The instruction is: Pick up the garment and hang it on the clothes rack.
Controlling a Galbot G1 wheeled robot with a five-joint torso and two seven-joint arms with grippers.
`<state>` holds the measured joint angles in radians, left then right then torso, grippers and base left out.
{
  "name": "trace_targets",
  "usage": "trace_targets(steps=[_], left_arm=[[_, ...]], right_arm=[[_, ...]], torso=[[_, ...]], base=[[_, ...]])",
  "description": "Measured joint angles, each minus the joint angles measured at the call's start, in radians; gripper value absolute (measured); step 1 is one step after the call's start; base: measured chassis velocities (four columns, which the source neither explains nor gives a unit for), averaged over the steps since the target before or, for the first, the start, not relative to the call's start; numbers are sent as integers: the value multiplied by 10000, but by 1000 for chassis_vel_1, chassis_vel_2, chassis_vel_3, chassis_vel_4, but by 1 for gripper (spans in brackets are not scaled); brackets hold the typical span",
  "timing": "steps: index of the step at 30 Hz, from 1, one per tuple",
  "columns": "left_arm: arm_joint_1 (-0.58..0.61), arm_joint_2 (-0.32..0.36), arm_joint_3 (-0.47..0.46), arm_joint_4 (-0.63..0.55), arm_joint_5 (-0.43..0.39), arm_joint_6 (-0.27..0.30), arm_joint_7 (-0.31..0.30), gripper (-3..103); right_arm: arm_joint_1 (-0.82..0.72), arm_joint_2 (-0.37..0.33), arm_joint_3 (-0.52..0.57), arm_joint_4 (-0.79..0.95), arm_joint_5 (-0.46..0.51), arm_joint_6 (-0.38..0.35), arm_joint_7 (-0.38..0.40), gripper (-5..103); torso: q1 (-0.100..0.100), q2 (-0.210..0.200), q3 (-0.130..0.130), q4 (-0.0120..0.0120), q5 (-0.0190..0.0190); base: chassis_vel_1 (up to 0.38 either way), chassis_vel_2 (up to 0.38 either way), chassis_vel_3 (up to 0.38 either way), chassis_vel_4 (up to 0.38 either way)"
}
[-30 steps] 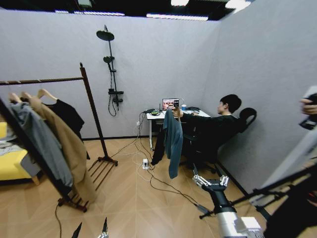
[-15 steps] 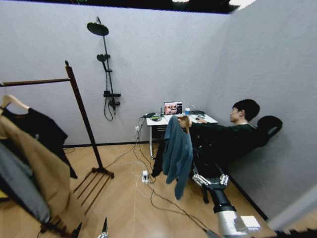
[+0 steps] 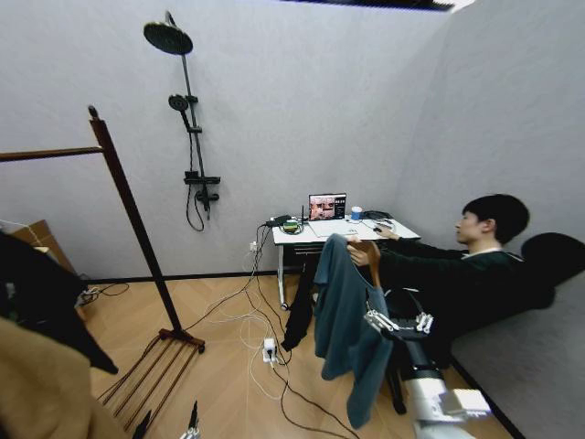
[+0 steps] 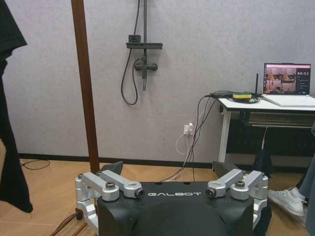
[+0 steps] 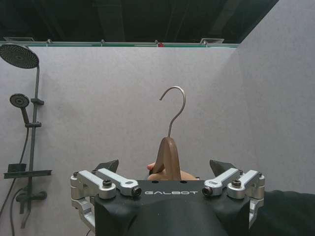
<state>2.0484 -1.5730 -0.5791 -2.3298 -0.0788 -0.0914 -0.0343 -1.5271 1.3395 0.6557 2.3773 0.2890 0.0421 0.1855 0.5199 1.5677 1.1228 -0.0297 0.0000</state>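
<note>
The teal-blue garment (image 3: pixel 345 334) hangs from a wooden hanger that a seated person's hand (image 3: pixel 366 252) holds out in front of me. My right gripper (image 3: pixel 399 321) is open just right of the garment, below that hand. In the right wrist view, the hanger's neck (image 5: pixel 169 156) and metal hook (image 5: pixel 175 109) stand between the open fingers of the right gripper (image 5: pixel 165 166), untouched, with the hand (image 5: pixel 170 174) behind. My left gripper (image 3: pixel 168 422) is open and low at the frame's bottom edge; the left gripper (image 4: pixel 168 169) faces the clothes rack (image 3: pixel 128 224), whose upright (image 4: pixel 83 83) stands a short way ahead.
A black T-shirt and a tan coat (image 3: pixel 46 402) hang on the rack at the left. A black shower stand (image 3: pixel 187 137) is on the back wall. A white desk (image 3: pixel 315 234) with a laptop stands in front of the person. Cables and a power strip (image 3: pixel 269 348) lie on the floor.
The camera has moved forward and come closer, so the rack slid left. The garment and the person now loom larger, and my right gripper has closed in beside the hanger.
</note>
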Motion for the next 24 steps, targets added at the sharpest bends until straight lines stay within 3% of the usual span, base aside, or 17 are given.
trace_targets(steps=[6,14,19,20,23,24], left_arm=[[2,0,-1,1,0,0,0,100],[2,0,1,1,0,0,0,100],[1,0,0,1,0,0,0,100],[1,0,0,1,0,0,0,100],[2,-1,0,1,0,0,0,100],[2,-1,0,1,0,0,0,100]], right_arm=[[1585,-440,345,-780,898,-799,112,100],[2844,-850,37,-1819,1148,-872,57,100],[3546,-1014,-247,-2592,1063,-775,-212,79],[3546,-1014,-247,-2592,1063,-775,-212,79],[3755,-1060,-352,-2856,908,-645,-299,63],[3755,-1060,-352,-2856,908,-645,-299,63]], torso=[[-25,13,-8,3,2],[-19,10,-5,1,0],[-8,5,-2,2,1],[-8,5,-2,2,1],[-10,6,-3,2,0],[-10,6,-3,2,0]], base=[[0,0,-24,7],[29,-22,-17,29],[0,0,0,0],[0,0,0,0],[0,0,0,0],[0,0,0,0]])
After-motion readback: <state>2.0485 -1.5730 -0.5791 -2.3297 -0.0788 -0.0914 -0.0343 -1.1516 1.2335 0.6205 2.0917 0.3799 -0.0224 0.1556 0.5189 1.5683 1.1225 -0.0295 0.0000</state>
